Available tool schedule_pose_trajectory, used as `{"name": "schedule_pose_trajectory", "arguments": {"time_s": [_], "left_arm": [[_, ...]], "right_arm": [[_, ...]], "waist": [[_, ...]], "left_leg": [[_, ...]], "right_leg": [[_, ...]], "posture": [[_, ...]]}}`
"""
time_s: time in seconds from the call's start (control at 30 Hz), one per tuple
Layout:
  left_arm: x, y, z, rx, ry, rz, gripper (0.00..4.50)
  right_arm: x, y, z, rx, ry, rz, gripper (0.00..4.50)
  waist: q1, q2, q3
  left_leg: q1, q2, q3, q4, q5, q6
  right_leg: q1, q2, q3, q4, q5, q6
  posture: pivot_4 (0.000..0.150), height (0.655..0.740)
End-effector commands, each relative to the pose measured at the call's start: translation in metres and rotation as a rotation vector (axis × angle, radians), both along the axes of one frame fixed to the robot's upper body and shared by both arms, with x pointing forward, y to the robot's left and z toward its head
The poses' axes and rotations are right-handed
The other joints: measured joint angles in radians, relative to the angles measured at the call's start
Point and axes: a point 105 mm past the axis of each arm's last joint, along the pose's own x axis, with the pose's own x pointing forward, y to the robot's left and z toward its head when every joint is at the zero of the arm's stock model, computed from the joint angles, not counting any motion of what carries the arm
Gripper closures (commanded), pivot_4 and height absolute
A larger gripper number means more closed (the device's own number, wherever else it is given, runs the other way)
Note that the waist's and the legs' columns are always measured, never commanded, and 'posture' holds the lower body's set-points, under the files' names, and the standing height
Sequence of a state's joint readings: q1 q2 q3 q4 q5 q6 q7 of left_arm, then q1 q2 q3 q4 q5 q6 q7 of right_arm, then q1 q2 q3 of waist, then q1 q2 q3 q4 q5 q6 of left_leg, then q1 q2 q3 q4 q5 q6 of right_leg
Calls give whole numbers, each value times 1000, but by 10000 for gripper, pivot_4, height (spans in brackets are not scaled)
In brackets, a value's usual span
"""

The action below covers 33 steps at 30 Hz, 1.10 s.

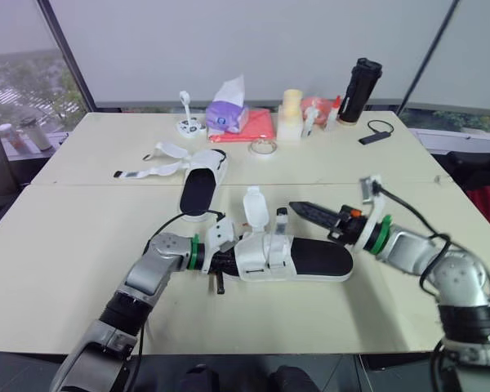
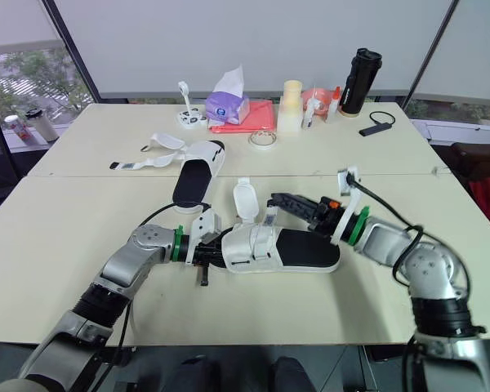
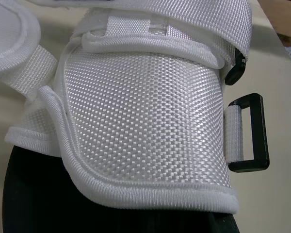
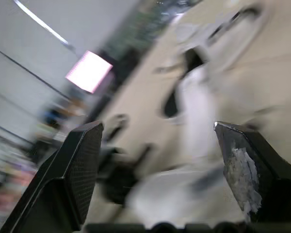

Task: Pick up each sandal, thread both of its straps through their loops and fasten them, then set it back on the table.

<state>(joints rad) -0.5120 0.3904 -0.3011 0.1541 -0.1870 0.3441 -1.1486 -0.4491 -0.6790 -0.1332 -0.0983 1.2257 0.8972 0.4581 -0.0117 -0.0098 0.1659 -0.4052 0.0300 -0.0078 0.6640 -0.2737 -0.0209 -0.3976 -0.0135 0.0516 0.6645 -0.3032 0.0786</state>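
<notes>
The left arm lies low across the table (image 1: pixel 57 245), forearm angled in toward the middle, wrist close to the surface. The left gripper (image 1: pixel 219 261) presses against the toe end of the near sandal (image 1: pixel 310 260); whether it is clamped on the sandal cannot be told. The right arm reaches in from the right with its elbow bent, and the right gripper (image 1: pixel 306 211) hovers released, jaws spread wide, just above the sandal's heel half, touching nothing.

The near sandal lies flat at the front centre of the table, toe toward the left arm, black insole facing up. Its white woven upper (image 3: pixel 136 121) is folded over the front, one strap flap (image 1: pixel 255 208) stands upright, and a black loop (image 3: pixel 252 131) sticks out at the side with no strap through it. The second sandal (image 1: pixel 202 184) rests further back, left of centre, its loose straps (image 1: pixel 159 159) splayed out to the left.

Along the far edge, a purple tissue pack (image 1: pixel 227 117) has a tissue poking out; then come a cream bottle (image 1: pixel 291 114) and a closed black flask (image 1: pixel 363 90).
</notes>
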Motion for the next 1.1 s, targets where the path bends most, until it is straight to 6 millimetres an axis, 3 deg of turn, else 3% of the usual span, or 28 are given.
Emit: {"name": "schedule_pose_trajectory", "arguments": {"time_s": [0.03,0.3,0.57,0.67,0.87,0.97,1.1], "left_arm": [[-11,-4,-23,50,80,-27,45000],[-10,-5,-23,39,77,-10,45000],[-12,-3,-25,37,79,12,45000],[-12,-3,-25,35,80,15,45000],[-13,-3,-25,35,80,19,45000],[-13,-3,-25,36,80,19,45000],[-13,-3,-25,37,78,18,45000]], "right_arm": [[19,-3,-20,-259,-10,-15,5656],[40,8,-40,-332,69,77,5656],[43,23,-33,-227,128,155,5656],[48,24,-35,-230,133,135,14478],[51,25,-24,-168,108,127,44658],[47,24,-21,-165,97,141,44658],[31,23,22,24,-14,233,44658]], "waist": [[-1,0,0],[2,1,0],[1,1,0],[0,1,-1],[1,1,-1],[0,1,-1],[1,1,-1]], "left_leg": [[0,0,0,0,0,0],[-1,0,1,0,0,0],[-1,0,1,0,0,0],[-1,0,1,0,0,0],[-1,0,1,0,0,0],[-1,0,1,0,0,0],[-1,0,1,0,0,0]], "right_leg": [[0,0,0,0,0,0],[-2,-1,0,0,0,0],[-2,-1,0,0,0,0],[-2,-1,0,0,0,0],[-2,-1,0,0,0,0],[-2,-1,0,0,0,0],[-2,-2,0,0,0,0]], "posture": [[1500,7400],[1500,7400],[1500,7400],[1500,7400],[1500,7400],[1500,7400],[1500,7400]]}}
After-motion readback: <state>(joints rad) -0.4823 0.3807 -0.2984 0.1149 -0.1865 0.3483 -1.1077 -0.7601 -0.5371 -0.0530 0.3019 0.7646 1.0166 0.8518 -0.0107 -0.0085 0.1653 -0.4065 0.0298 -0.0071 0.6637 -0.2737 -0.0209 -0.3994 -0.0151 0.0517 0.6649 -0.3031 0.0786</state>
